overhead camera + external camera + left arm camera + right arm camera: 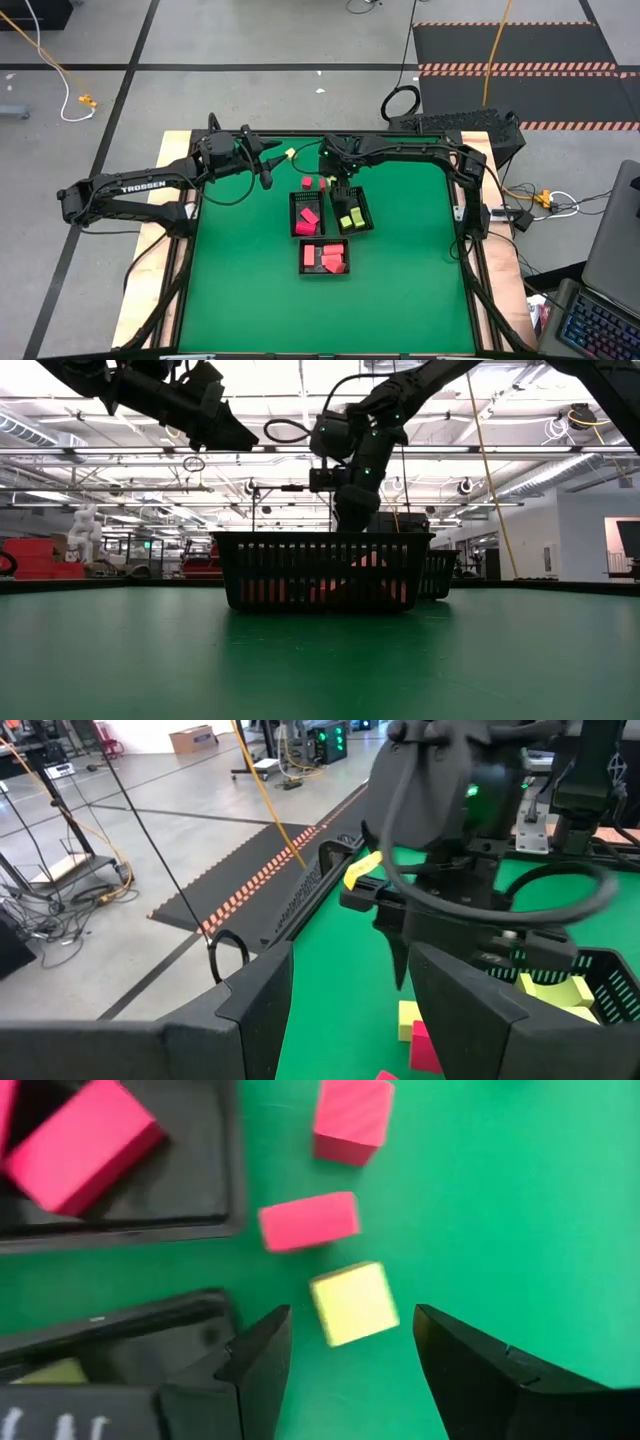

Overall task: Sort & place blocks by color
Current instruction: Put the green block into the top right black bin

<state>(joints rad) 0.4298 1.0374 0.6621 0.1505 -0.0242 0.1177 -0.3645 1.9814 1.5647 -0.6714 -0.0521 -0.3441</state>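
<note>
You have most blocks already sorted into the three black trays point(347, 226), while the right gripper point(350, 1345) hangs with fingers spread wide over the loose yellow block point(354, 1302) beside two loose red blocks point(309, 1220) on the mat, and the left gripper point(268, 176), apparently empty, waits nearby.

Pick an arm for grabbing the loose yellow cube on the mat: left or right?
Right. The right claw is open, its fingers above the yellow cube beside the tray holding yellow-green blocks. The left claw hangs farther off to the side, raised above the mat, so it would likely need a longer move.
</note>
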